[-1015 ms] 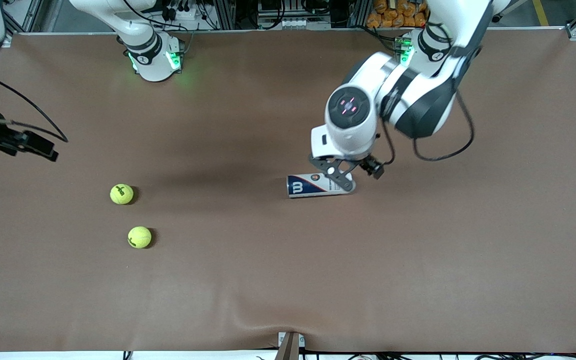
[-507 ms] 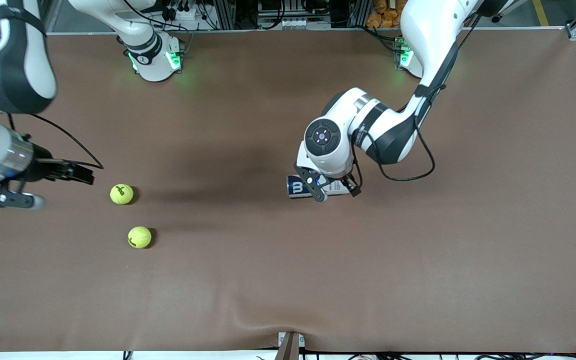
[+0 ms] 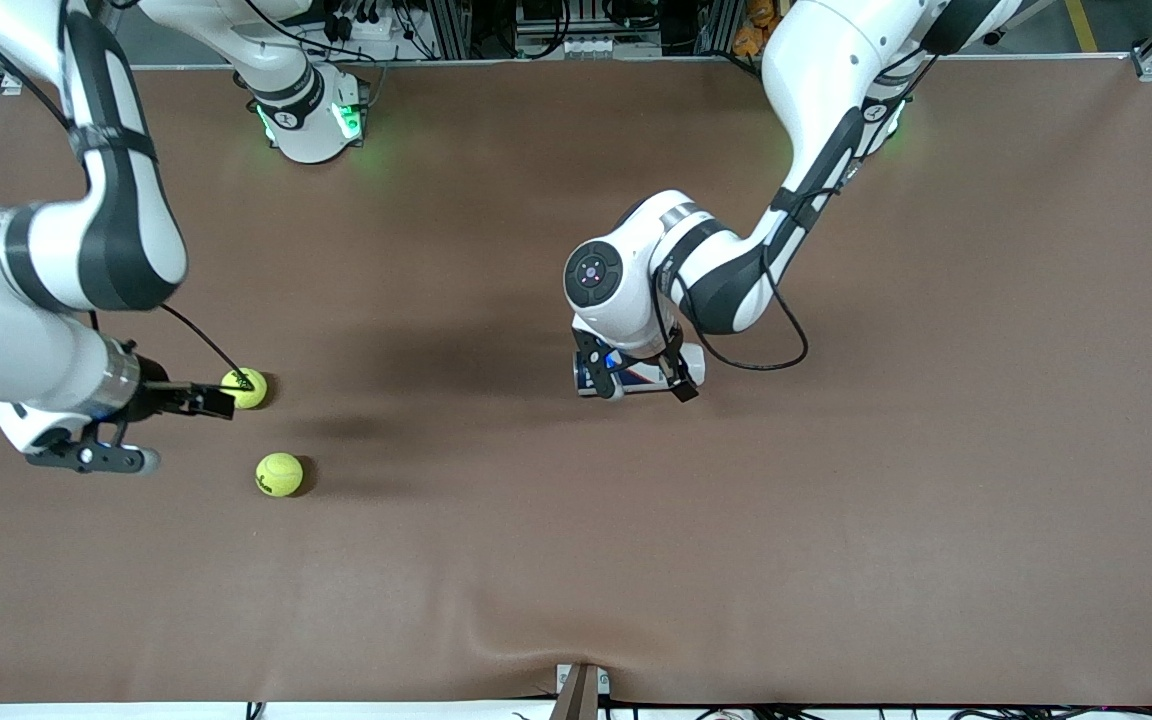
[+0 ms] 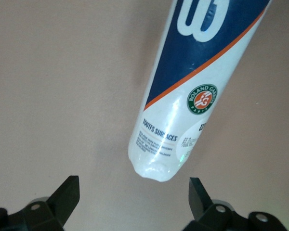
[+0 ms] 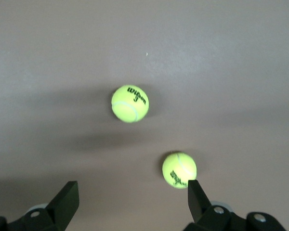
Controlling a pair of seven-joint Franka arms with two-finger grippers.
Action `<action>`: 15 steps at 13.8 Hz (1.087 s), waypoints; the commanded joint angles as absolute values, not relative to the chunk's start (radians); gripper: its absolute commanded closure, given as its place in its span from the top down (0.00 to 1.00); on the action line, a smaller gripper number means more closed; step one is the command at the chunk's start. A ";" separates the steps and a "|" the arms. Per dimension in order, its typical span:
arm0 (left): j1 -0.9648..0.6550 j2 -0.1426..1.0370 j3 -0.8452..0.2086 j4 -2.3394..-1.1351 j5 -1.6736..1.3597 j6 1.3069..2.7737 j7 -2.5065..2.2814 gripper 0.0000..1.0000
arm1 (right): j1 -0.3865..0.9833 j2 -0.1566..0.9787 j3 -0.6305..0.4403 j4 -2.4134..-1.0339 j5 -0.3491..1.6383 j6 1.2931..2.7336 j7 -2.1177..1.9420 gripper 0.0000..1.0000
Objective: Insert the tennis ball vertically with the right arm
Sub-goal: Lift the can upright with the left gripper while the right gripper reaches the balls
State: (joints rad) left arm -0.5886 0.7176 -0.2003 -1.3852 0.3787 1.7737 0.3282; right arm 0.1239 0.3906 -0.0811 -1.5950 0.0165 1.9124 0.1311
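Evidently both arms are lining up: the right gripper [image 3: 86,455], fingers apart and empty, hangs beside two tennis balls [image 5: 129,103] to pick one, while the left gripper [image 3: 636,380], also apart, hovers above the lying can [image 4: 183,96] to stand it upright.

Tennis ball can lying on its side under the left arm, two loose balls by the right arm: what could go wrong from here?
1. The can lies flat on the table; the open left end effector over it could roll it while closing.
2. Two tennis balls sit close together; the open right end effector, above the table beside them, might knock one away while reaching.
3. The can isn't upright yet, so vertical insertion can't start.
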 commanded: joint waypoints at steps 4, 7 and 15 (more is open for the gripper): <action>-0.639 0.772 -0.192 -1.377 0.419 1.776 0.330 1.00 | 0.156 0.541 -0.083 -1.578 0.020 2.097 0.132 1.00; -0.643 0.781 -0.190 -1.391 0.463 1.776 0.347 1.00 | 0.153 0.600 -0.084 -1.578 0.020 2.190 0.130 1.00; -0.652 0.801 -0.193 -1.397 0.502 1.778 0.408 1.00 | 0.146 0.699 -0.084 -1.580 0.006 2.345 0.129 1.00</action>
